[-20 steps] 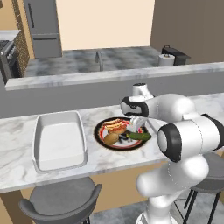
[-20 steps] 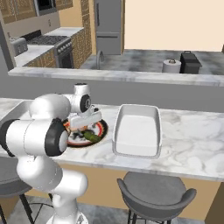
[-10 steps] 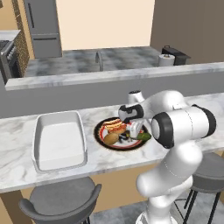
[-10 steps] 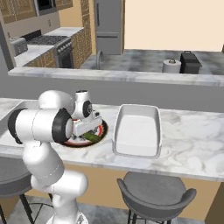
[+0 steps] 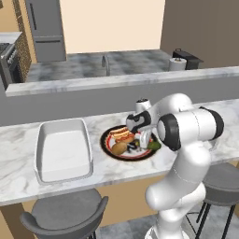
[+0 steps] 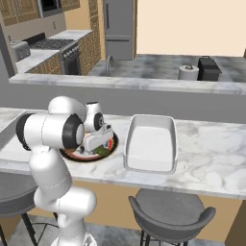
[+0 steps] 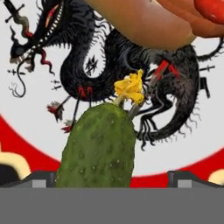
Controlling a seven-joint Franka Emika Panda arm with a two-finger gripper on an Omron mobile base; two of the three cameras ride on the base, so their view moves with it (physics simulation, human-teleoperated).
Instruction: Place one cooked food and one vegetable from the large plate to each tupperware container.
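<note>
Reaching down over the large plate (image 5: pixel 108 150), the white arm's end effector (image 7: pixel 112 178) stands with its jaws spread wide and nothing held, the two dark finger tips (image 7: pixel 41 178) set on either side of a bumpy green cucumber (image 7: pixel 99 146) with a yellow blossom at its far end. The cucumber lies on the plate's white centre, across the black dragon pattern (image 7: pixel 87 52), with a hot dog (image 7: pixel 148 19) just beyond it. To take the vegetable cleanly, the hand should likely settle lower until the tips bracket the cucumber's thick body rather than its tapered blossom end, then close squarely across its width; a skewed pinch on that rounded skin could roll it sideways toward the hot dog. A straight lift before any sideways travel would keep it clear of the plate's other food.

The plate sits near the middle of the marble surface (image 5: pixel 18 179), beside a white tupperware container (image 5: pixel 63 149) that lies bare inside, the two close but apart. In the left base view a potato-like brown item (image 5: pixel 119 148) also rests on the plate. Grey stools (image 6: pixel 170 216) stand under the surface's near edge. Beyond a raised grey ledge lie a second counter with a sink tap (image 5: pixel 106 64), a paper-towel roll (image 6: pixel 188 72), a dark appliance (image 6: pixel 209 67), a steel refrigerator (image 5: pixel 45 29) and a stove (image 6: pixel 53 45) among wooden cabinets.
</note>
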